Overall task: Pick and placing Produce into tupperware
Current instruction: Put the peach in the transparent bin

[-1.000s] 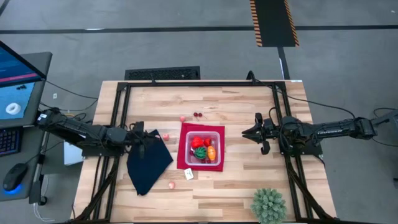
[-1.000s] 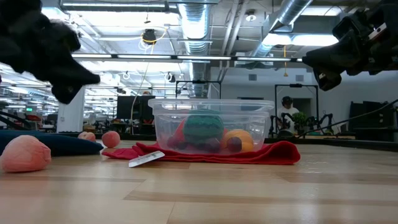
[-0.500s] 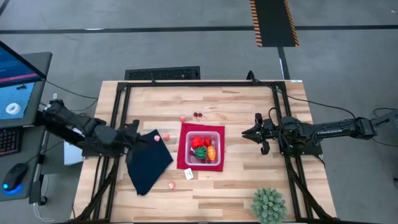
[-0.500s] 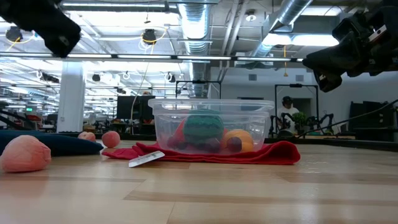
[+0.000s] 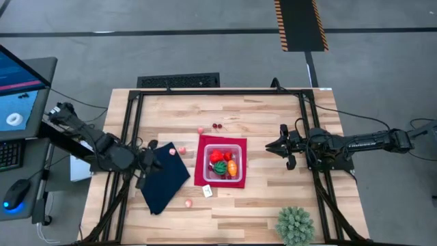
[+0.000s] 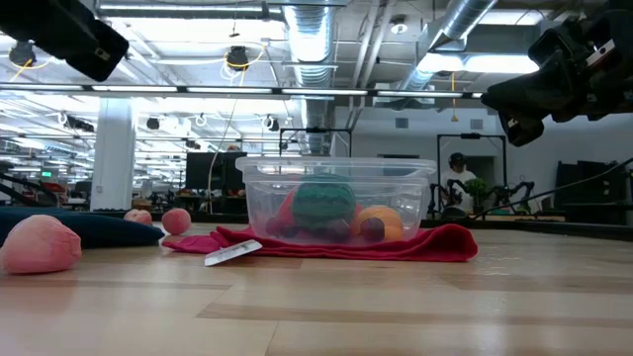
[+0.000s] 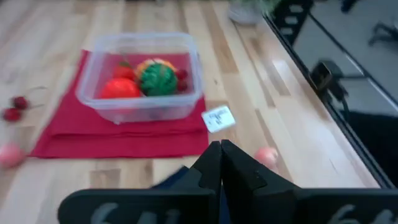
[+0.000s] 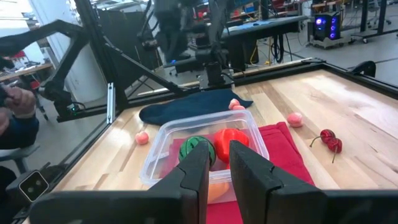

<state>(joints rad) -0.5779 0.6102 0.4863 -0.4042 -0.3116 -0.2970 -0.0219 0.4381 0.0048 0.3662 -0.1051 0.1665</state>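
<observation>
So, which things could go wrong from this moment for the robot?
The pink fruit lies at the edge of the navy cloth, so the left gripper, its fingers shut, might catch fabric. The cherries have thin stems and may slip. The tupperware sits on a loose red mat and could slide if bumped.

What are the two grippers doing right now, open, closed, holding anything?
Left gripper: shut, holding nothing, above the dark navy cloth.
Right gripper: slightly open, empty, right of the clear square plastic tupperware.
</observation>
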